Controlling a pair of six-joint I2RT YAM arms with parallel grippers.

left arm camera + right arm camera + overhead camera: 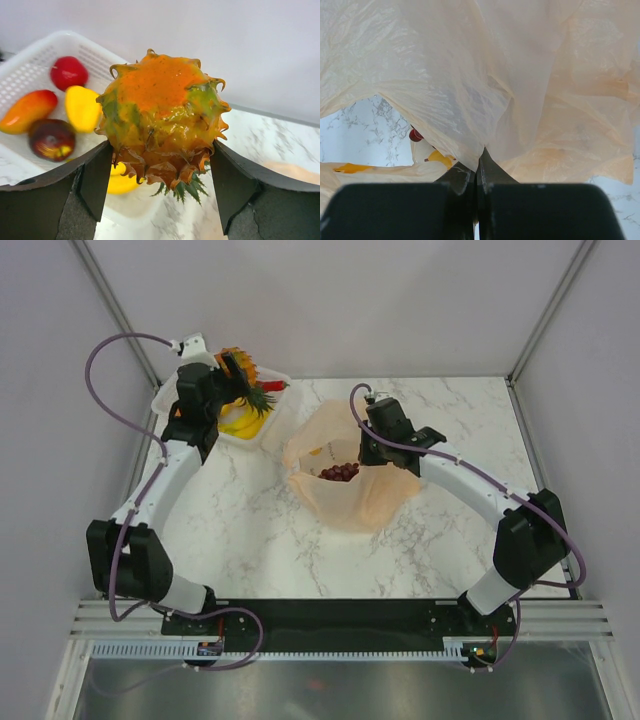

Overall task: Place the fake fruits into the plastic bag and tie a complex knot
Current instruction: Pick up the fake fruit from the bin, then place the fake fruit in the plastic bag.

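The task is judged to be at an early stage. The pineapple (160, 115) is pinched between the fingers of the left hand (162, 172), crown pointing down. It is held clear above the basket (30, 65) at the 10 o'clock corner of the bench (250, 540). The bag (375, 505) stands near the bench centre, at 4 o'clock from the basket, with its mouth facing upward. The right hand (477, 172) is pressed together on a fold of the bag's rim at the 2 o'clock side of the mouth, so the mouth is held up and open. Only the grapes (338, 472) can be made out inside the bag. The apple (68, 72), mango (27, 110), plum (51, 139), a yellow fruit (81, 107) and the bananas (245, 423) lie in the basket. One fruit is therefore judged loaded and one in transfer. The pineapple is to be carried toward 4 o'clock and released over the mouth, the basket fruits are to follow, and the tying of the bag has not begun.
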